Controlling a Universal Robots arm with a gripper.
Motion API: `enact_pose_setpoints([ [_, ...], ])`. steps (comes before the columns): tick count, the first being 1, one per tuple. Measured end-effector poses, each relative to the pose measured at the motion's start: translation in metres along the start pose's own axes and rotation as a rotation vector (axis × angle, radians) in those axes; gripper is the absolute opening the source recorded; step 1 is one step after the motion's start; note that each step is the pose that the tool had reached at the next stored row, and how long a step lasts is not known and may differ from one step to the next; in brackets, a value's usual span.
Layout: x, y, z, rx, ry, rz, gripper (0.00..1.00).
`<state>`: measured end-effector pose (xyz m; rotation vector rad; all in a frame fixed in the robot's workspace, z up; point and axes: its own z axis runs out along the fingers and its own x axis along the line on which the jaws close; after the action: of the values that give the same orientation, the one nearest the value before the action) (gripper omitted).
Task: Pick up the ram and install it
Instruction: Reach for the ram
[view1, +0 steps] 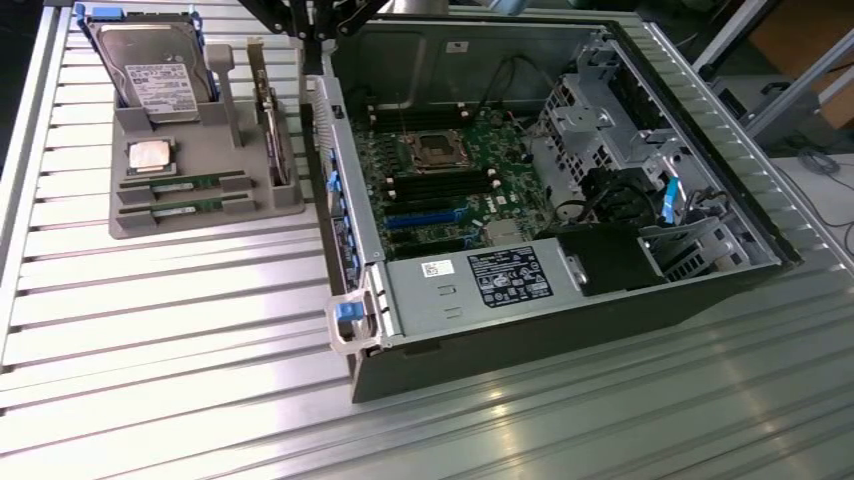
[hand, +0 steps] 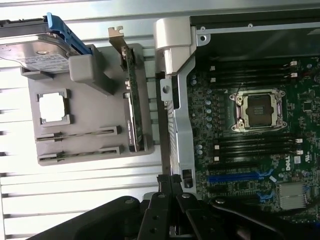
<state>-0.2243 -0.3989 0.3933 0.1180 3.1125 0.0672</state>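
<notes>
Now | gripper (hand: 168, 182): jaws pressed together, empty, over the computer case (view1: 534, 345) side wall | ram (view1: 183, 183): lying in grey tray (view1: 134, 225) slot, second ram (view1: 183, 207) just beside it, both well apart from gripper

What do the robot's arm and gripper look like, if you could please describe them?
The gripper is matt black all over: slim, bar-like links joined by round pivot pins spread from a rounded black body and taper to two thin fingers. What looks like a black cable runs beside it. I can make out no markings or labels on it.
</notes>
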Motion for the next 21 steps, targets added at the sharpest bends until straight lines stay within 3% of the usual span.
enact_pose_setpoints([
  [21,0.013,-0.001,-0.0004,0.0,0.0001,0.0,0.1],
])
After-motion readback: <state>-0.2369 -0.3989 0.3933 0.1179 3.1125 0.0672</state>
